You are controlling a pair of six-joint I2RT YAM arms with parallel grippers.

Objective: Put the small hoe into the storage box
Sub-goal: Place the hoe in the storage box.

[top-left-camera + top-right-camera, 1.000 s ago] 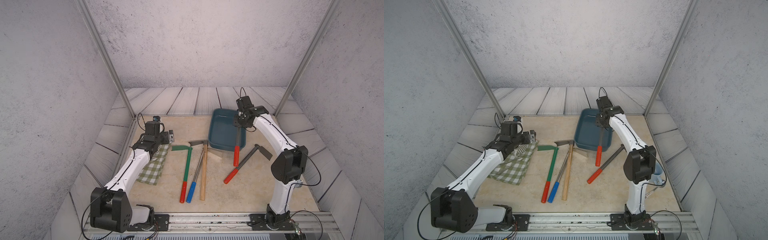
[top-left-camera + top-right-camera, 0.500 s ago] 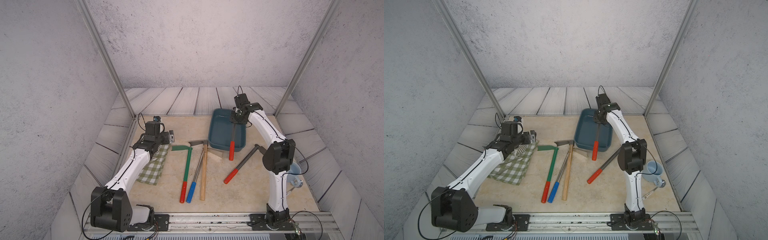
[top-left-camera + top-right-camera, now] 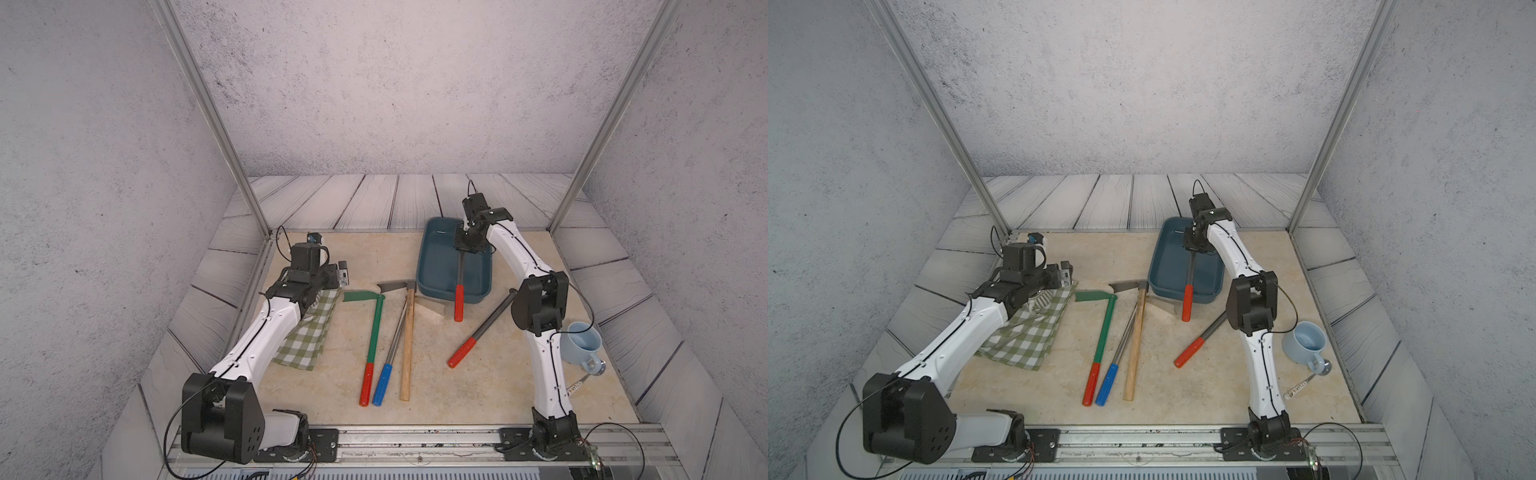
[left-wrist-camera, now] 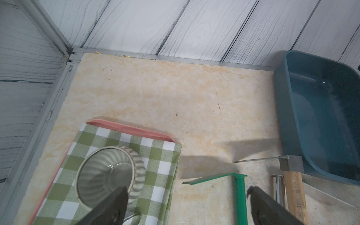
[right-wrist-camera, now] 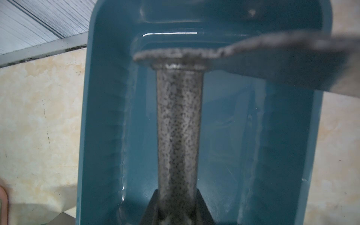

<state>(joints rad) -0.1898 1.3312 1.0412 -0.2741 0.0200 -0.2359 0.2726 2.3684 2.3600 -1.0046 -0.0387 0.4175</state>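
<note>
While squeezed tight on the small hoe (image 3: 458,301), right gripper (image 3: 465,249) over the storage box (image 3: 438,262), blade above its far end, red grip past its near rim. Left gripper (image 4: 186,192) wide open, empty, well away.

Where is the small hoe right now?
In both top views the small hoe is clamped in the right gripper over the storage box, at the back of the table. Its red grip pokes out past the box's near rim.
</note>
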